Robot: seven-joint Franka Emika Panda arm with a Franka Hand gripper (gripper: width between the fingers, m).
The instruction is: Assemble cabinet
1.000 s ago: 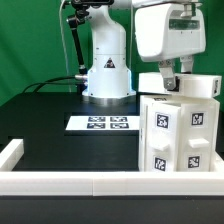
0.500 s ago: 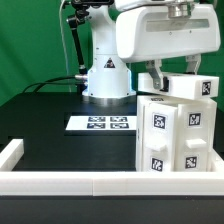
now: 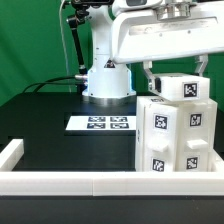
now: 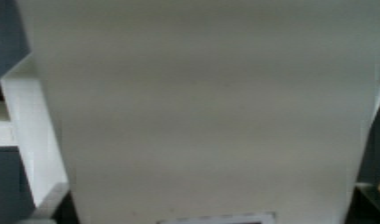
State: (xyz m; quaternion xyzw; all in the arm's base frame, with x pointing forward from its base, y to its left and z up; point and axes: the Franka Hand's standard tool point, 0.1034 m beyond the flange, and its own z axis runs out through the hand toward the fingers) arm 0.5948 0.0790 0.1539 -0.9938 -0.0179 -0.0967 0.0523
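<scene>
The white cabinet body (image 3: 175, 140), with black-and-white tags on its faces, stands at the exterior view's right near the front rail. A white cabinet top piece (image 3: 183, 88) with a tag sits on top of the body. My gripper (image 3: 176, 74) is directly above, its two grey fingers (image 3: 148, 73) standing on either side of this piece and closed against it. In the wrist view the piece's plain white face (image 4: 205, 100) fills nearly the whole picture, with a tag's edge showing at one border. The fingertips are mostly hidden there.
The marker board (image 3: 107, 123) lies flat on the black table in front of the robot base (image 3: 107, 75). A low white border rail (image 3: 60, 183) runs along the front and the exterior view's left edge. Green backdrop behind.
The wrist has turned and the hand has stayed almost in place. The top piece turned with it and now sits squarer over the cabinet body.
</scene>
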